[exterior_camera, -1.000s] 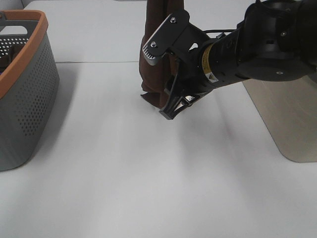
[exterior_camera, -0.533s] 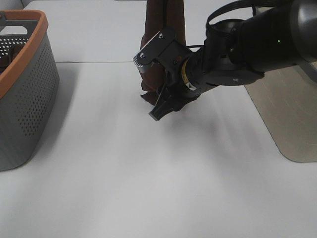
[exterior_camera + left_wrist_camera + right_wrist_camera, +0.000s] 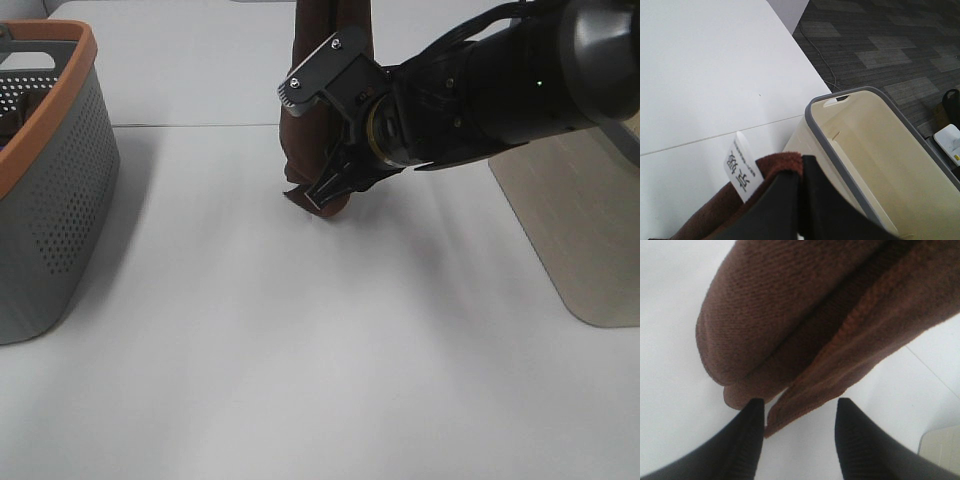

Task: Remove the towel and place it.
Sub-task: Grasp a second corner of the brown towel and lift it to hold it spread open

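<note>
The dark brown terry towel (image 3: 318,110) hangs in a long vertical fold over the middle of the white counter (image 3: 300,340). Its upper end runs out of the top of the high view, and its lower end is at or just above the counter; I cannot tell which. The left claw (image 3: 801,172) is clamped on the towel's top edge, its 2 black fingers pressed together, and the printed white tag (image 3: 742,172) sticks out just beside them. The black right arm (image 3: 500,85) reaches in from the right, roughly level, with its wrist angled down. The right claw (image 3: 322,195) sits at the towel's lower end. Its 2 fingers (image 3: 752,440) stand apart, and the towel's bottom hem hangs between them, unpinched. A grey perforated plastic basket with an orange rim (image 3: 60,200) stands at the far left, and a cream plastic basket with a grey rim (image 3: 865,150) at the right.
</note>
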